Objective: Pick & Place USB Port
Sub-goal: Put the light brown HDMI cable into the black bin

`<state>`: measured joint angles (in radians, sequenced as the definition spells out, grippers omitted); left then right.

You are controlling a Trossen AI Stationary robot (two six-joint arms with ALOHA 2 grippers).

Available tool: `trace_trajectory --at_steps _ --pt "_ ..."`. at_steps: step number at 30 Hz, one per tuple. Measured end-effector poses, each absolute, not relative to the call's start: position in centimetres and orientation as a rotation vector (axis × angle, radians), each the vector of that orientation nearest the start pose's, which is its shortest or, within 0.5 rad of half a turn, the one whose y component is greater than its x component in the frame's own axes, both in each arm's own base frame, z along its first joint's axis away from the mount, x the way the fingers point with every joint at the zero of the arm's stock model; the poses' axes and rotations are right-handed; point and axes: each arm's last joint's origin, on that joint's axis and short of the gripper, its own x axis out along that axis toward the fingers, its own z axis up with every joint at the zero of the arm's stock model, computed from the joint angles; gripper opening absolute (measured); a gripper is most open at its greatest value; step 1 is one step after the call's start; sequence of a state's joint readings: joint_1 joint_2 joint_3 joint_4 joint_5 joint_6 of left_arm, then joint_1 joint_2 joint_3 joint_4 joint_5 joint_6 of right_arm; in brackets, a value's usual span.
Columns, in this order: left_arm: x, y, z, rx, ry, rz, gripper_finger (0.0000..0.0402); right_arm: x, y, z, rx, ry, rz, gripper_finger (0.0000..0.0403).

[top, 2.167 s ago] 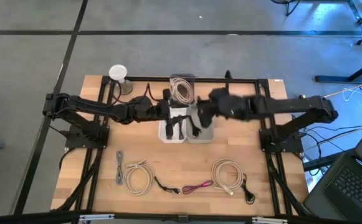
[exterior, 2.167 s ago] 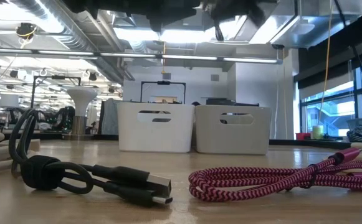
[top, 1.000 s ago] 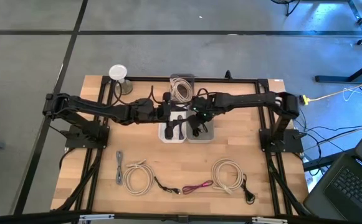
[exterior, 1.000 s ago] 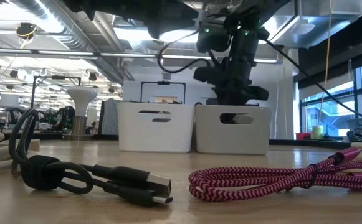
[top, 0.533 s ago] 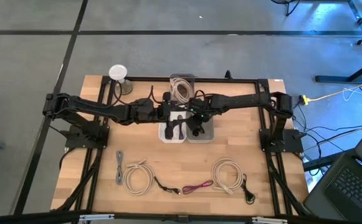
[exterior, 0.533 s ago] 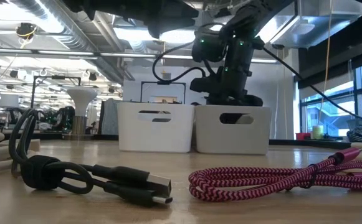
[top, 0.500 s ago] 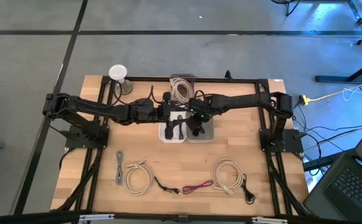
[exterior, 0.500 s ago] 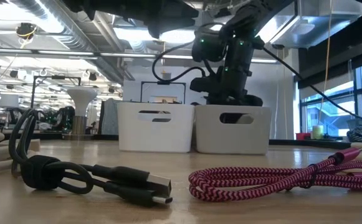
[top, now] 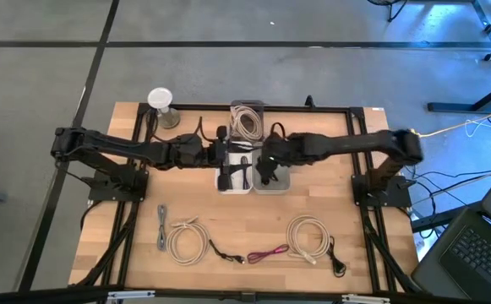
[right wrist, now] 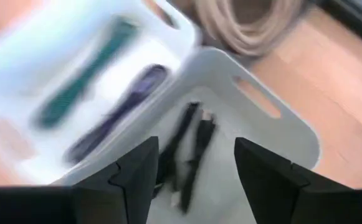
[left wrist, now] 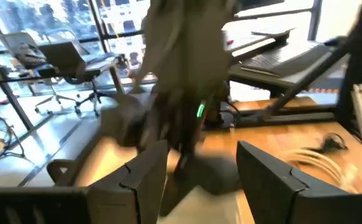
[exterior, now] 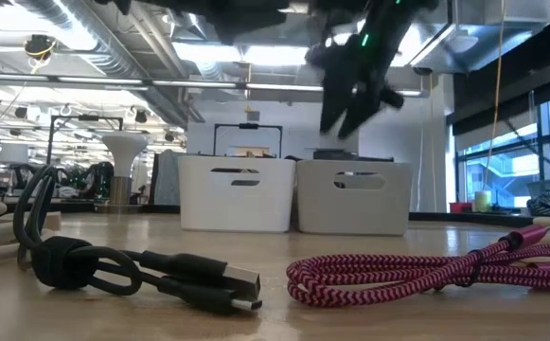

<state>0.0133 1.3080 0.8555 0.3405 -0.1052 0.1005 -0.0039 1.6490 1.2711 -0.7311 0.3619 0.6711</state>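
Note:
Two white bins stand side by side at the table's middle, the left bin [top: 234, 176] and the right bin [top: 273, 177]. A black USB cable [right wrist: 190, 146] lies on the floor of the right bin [right wrist: 274, 118]; green and purple cables lie in the left bin [right wrist: 75, 81]. My right gripper [right wrist: 193, 180] hangs open above the right bin, clear of its rim in the low view [exterior: 350, 99]. My left gripper [left wrist: 199, 180] is open over the far end of the left bin [top: 226, 154], with nothing between its fingers.
Near the table's front edge lie loose cables: a grey one [top: 161, 228], a beige coil [top: 186, 241], a black one [top: 225, 252], a magenta braided one [top: 268, 252] and another beige coil [top: 309, 236]. A coil [top: 247, 121] sits behind the bins, a white cup [top: 160, 100] far left.
My right gripper has risen out of the right bin and now stands just above its rim, tipped at a slant. The black cable has stayed on the bin's floor. My left arm has kept its place.

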Motion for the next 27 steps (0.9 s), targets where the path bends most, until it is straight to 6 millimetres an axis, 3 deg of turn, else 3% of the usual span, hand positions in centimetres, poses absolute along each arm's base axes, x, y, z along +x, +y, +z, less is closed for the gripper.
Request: trace_trajectory --at_steps 5,8,13,17,22,27 --pt "27.3 -1.0 30.1 0.093 0.209 0.017 0.0184 31.1 4.2 28.0 0.316 0.889 -0.462 0.0214" --pt "25.9 -2.4 30.2 0.056 0.281 -0.042 0.0184 29.8 7.8 28.9 0.290 0.883 -0.316 0.0214" --pt "24.0 -5.1 29.7 -0.030 0.408 -0.140 0.0184 28.4 13.8 28.7 0.291 0.904 -0.087 0.0215" --pt "23.1 -7.6 28.9 -0.066 0.506 -0.220 0.0184 27.8 17.9 27.4 0.225 0.910 0.040 0.0215" --pt "22.4 -10.3 27.4 -0.079 0.624 -0.263 0.0184 27.8 20.9 24.9 0.206 0.955 0.072 0.0215" --pt "22.1 -12.4 24.8 -0.078 0.795 -0.239 0.0184 27.8 21.4 23.3 0.233 1.031 0.022 0.0215"
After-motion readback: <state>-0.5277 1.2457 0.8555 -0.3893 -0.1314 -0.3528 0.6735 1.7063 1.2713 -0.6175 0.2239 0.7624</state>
